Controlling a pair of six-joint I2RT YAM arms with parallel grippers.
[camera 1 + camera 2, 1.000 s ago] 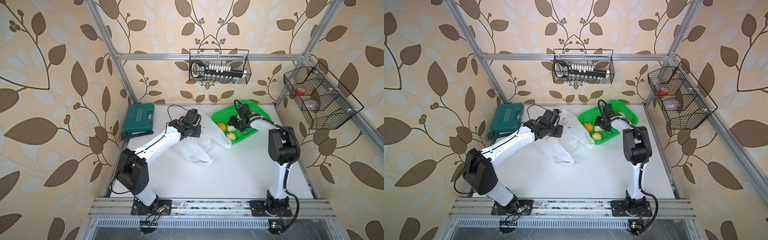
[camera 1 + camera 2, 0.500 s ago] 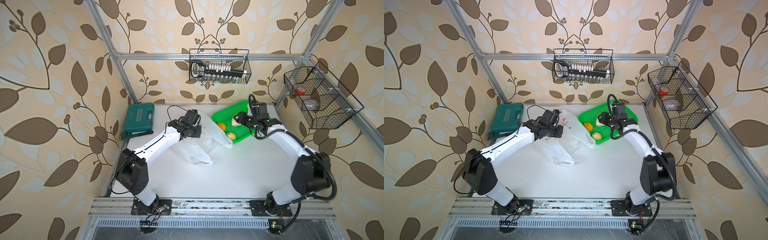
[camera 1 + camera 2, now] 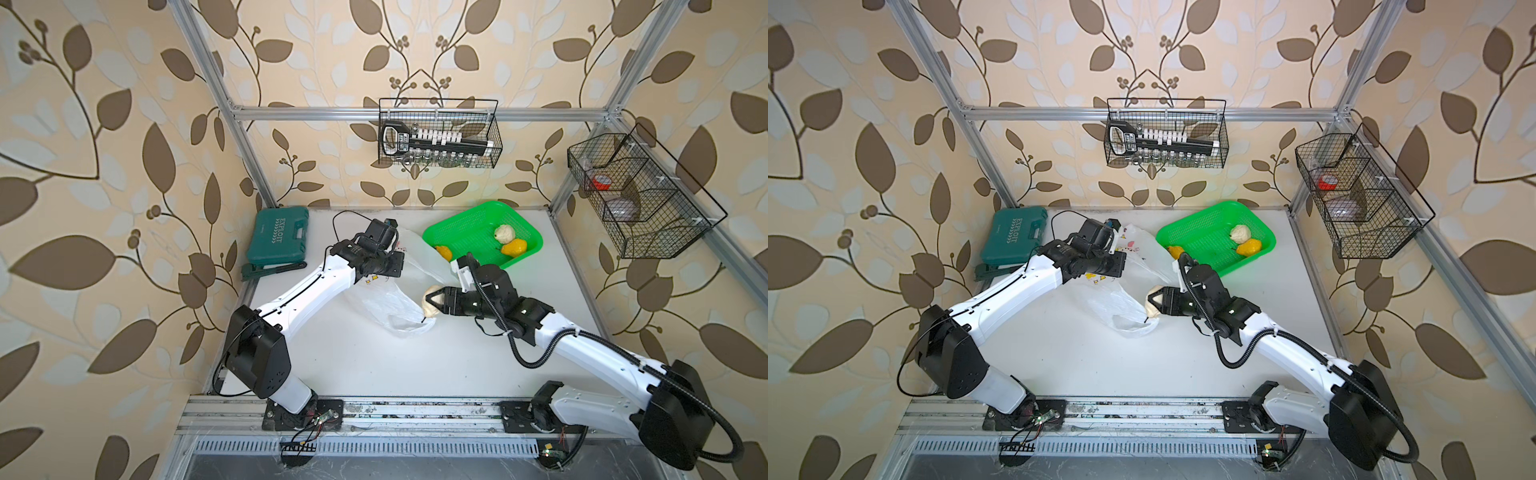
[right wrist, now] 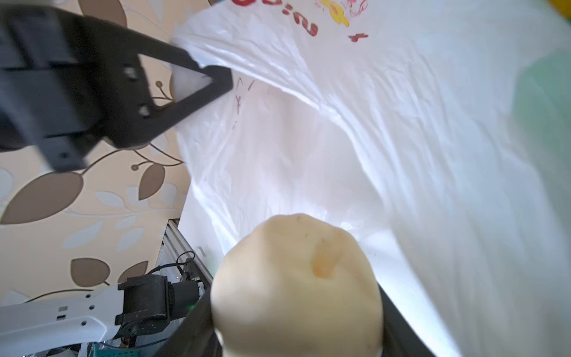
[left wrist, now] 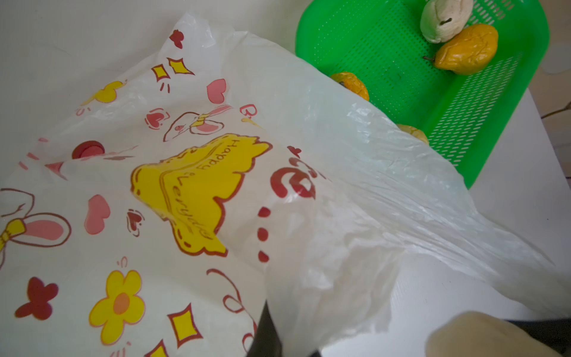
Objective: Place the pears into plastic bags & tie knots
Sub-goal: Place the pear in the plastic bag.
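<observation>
The white printed plastic bag [image 3: 386, 299] [image 3: 1121, 303] [image 5: 278, 154] [image 4: 370, 139] lies mid-table, its mouth held up by my left gripper [image 3: 397, 266] [image 3: 1121, 264] [image 5: 290, 343], which is shut on the rim. My right gripper [image 3: 430, 301] [image 3: 1152, 301] [image 4: 296, 327] is shut on a pale cream pear [image 3: 428, 311] [image 3: 1151, 311] [image 5: 482, 337] [image 4: 296, 284] at the bag's near opening. In the green basket [image 3: 469, 224] [image 5: 401, 61] lie a cream pear [image 3: 504, 233] [image 5: 445, 18] and an orange one [image 3: 514, 248] [image 5: 466, 49]. Another orange pear [image 3: 444, 252] [image 5: 352, 85] and a yellowish one [image 5: 412, 131] peek from behind the bag. No knots show.
A teal tool case [image 3: 277, 239] lies at the back left by the wall. A wire basket of tools [image 3: 438, 133] hangs on the back wall. A second wire basket [image 3: 636, 195] hangs on the right wall. The arm bases stand on the front rail [image 3: 395, 411].
My right arm has swung from the green basket toward the table's middle, carrying the cream pear to the bag's mouth. The left arm and bag have stayed put.
</observation>
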